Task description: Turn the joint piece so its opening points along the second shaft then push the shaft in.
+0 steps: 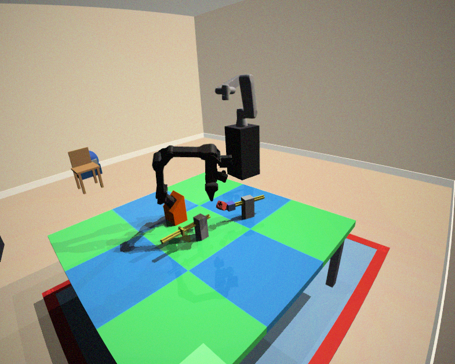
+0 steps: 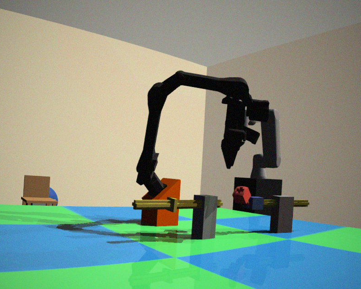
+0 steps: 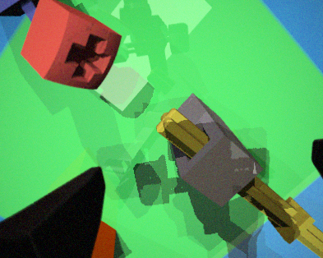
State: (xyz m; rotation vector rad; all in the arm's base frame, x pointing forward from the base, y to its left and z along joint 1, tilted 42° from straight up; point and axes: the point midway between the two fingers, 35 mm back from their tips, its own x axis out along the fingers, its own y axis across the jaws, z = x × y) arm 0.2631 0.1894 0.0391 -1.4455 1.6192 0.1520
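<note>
The red joint piece (image 1: 221, 205) (image 2: 242, 195) (image 3: 55, 41), with a cross-shaped opening, hangs off the blue part (image 1: 230, 206) (image 2: 256, 202) on the end of the fixed yellow shaft (image 1: 259, 197) (image 2: 300, 203). Its opening faces obliquely upward. That shaft sits in a grey block (image 1: 247, 207) (image 2: 281, 214). The second yellow shaft (image 1: 171, 237) (image 2: 152, 204) (image 3: 273, 203), with a collar, passes through the other grey block (image 1: 201, 228) (image 2: 204, 217) (image 3: 221, 168); its tip is apart from the joint piece. My gripper (image 1: 211, 199) (image 2: 228, 168) points down, open and empty, above and beside the joint piece, touching nothing.
The orange base block (image 1: 175, 209) (image 2: 160, 216) of my arm stands behind the second shaft. The table (image 1: 224, 266) (image 2: 143, 273) is chequered green and blue. Beyond it stand a grey arm (image 1: 248, 95) on a black pedestal (image 1: 242, 152) and a wooden chair (image 1: 85, 168).
</note>
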